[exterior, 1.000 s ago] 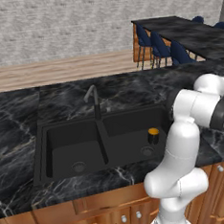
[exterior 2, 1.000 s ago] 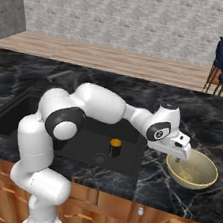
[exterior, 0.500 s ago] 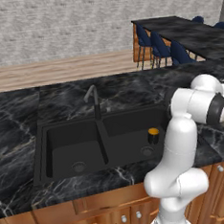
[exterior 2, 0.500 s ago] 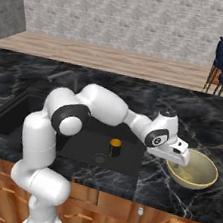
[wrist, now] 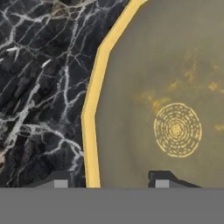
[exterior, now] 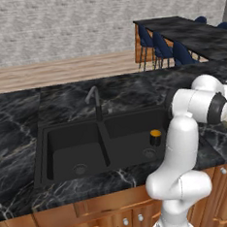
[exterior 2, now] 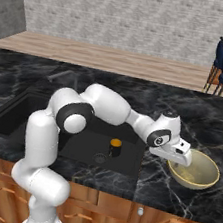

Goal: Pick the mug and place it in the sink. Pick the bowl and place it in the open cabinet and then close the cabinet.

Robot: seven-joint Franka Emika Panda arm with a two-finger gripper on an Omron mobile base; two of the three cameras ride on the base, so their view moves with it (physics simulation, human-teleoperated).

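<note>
Claw [wrist: 111,183] straddles the bowl [exterior 2: 194,169] rim, one tip outside over the counter [exterior 2: 193,115], one inside; jaws wide open, not visibly pinching yet. Bowl sits on counter right of the sink [exterior: 103,140]. Mug [exterior 2: 115,147] already stands in the right basin. Best move, I'd judge: close squarely on the rim, then lift straight so it doesn't tip. Count: one bowl, one mug, one sink with two basins.

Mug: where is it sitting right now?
The mug stands upright inside the sink, in the basin nearer the bowl, beside a round drain.
</note>
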